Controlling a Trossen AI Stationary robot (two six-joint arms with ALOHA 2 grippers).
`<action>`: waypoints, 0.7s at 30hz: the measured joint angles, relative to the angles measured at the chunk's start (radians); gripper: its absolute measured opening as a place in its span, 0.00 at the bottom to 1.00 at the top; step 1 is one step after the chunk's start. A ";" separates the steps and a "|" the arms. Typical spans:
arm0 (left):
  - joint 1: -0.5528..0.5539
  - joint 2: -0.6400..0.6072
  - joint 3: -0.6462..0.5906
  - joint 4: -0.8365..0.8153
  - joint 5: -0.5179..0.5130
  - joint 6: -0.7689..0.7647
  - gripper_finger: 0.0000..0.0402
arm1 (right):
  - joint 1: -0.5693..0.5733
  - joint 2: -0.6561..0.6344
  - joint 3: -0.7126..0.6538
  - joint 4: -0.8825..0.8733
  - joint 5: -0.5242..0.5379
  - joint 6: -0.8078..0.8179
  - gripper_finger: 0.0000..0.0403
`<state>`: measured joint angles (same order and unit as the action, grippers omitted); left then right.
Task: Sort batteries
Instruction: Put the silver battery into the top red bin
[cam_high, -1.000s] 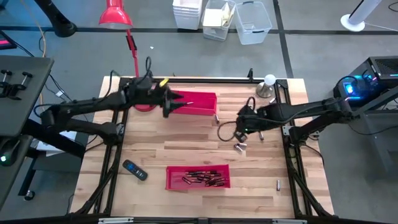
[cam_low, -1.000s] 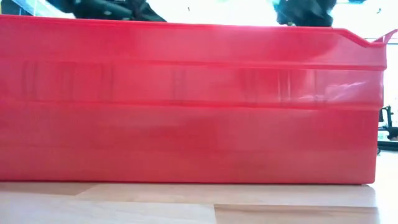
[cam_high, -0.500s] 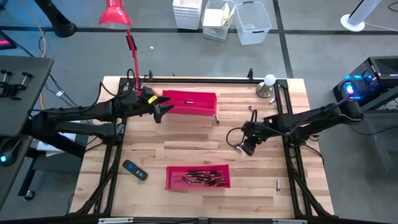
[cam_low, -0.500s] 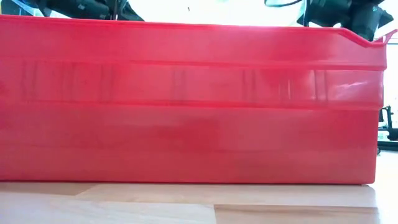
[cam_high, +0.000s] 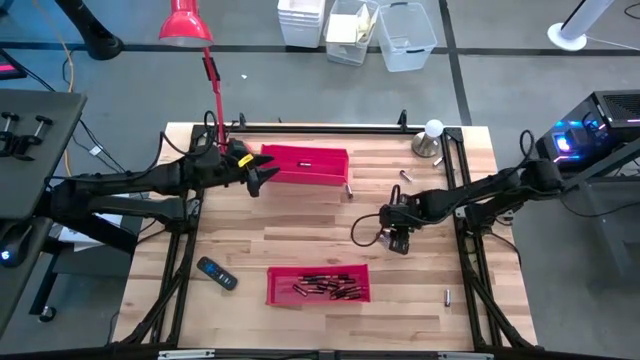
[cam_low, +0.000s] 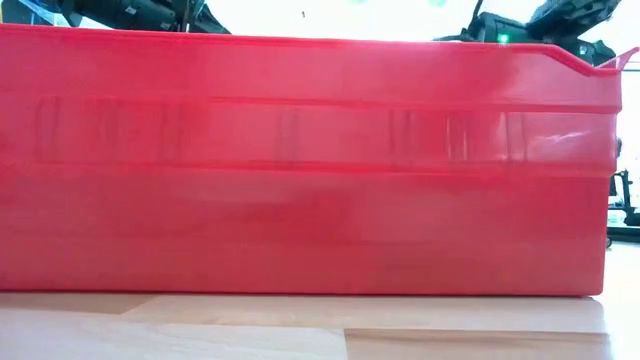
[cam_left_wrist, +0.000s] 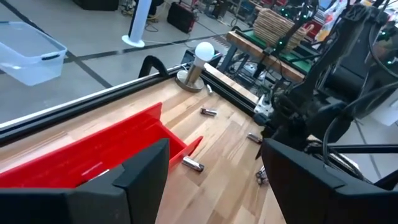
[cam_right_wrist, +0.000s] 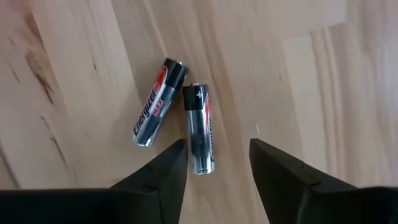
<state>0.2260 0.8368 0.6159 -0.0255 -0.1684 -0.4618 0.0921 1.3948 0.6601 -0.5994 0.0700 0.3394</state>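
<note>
Two batteries (cam_right_wrist: 155, 102) (cam_right_wrist: 200, 127) lie side by side on the wood in the table's right half. My right gripper (cam_right_wrist: 214, 168) hangs open just above them, pointing down, with the near end of one battery between its fingertips; I see no touch. Several batteries lie in the near red tray (cam_high: 318, 284). Single batteries lie loose (cam_high: 447, 296) (cam_high: 405, 175) (cam_high: 349, 190). My left gripper (cam_high: 255, 178) stands open and nothing is in it (cam_left_wrist: 214, 186), just off the left end of the far red tray (cam_high: 305, 165).
A black handset (cam_high: 216, 273) lies near the table's left front. A bulb on a metal base (cam_high: 432, 135) stands at the far right corner. A red lamp's stand (cam_high: 215, 95) rises at the far left. Black rails (cam_high: 300, 128) frame the table. In the low view the near tray's wall (cam_low: 300, 170) fills the picture.
My right gripper has come down from well above the table onto the two batteries, tipping to point steeply down and rolling as it sank. My left gripper has drawn back from over the far red tray's left end toward the table's left edge.
</note>
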 joint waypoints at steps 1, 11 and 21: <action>0.000 0.000 0.000 -0.002 -0.003 0.000 0.62 | 0.000 0.010 0.000 0.002 0.000 -0.015 0.41; 0.001 0.000 0.000 -0.008 -0.026 0.001 0.62 | 0.000 0.060 0.000 0.024 0.000 -0.071 0.39; 0.001 0.000 0.000 -0.009 -0.119 0.036 0.62 | 0.001 0.106 0.003 0.031 0.004 -0.036 0.31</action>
<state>0.2274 0.8371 0.6159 -0.0341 -0.2870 -0.4255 0.0931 1.5011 0.6636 -0.5685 0.0736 0.3038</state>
